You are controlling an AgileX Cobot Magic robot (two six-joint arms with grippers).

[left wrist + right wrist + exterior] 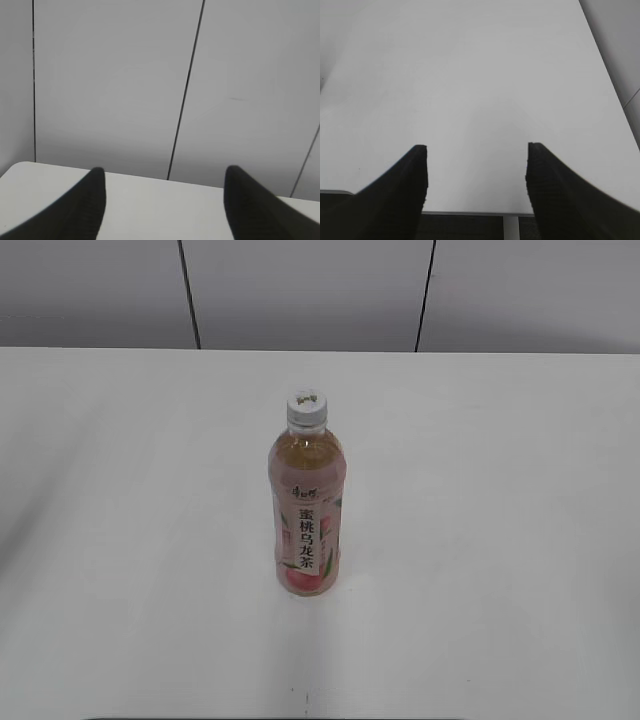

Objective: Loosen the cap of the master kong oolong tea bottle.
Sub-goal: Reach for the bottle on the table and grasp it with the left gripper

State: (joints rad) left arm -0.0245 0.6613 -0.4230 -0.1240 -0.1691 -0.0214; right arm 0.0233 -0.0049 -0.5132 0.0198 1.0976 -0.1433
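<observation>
exterior view | bottle (306,510) upright | label (306,535) reads 蜜桃乌龙茶 | cap (307,408) on

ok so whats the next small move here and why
Probably bring the left gripper toward the bottle to steady it: it stands upright and alone on the table, cap on, and both the left and the right gripper are open, holding nothing.

Bottle (306,510) upright mid-table (520,540), cap (307,409) on top, wall (300,290) behind
</observation>
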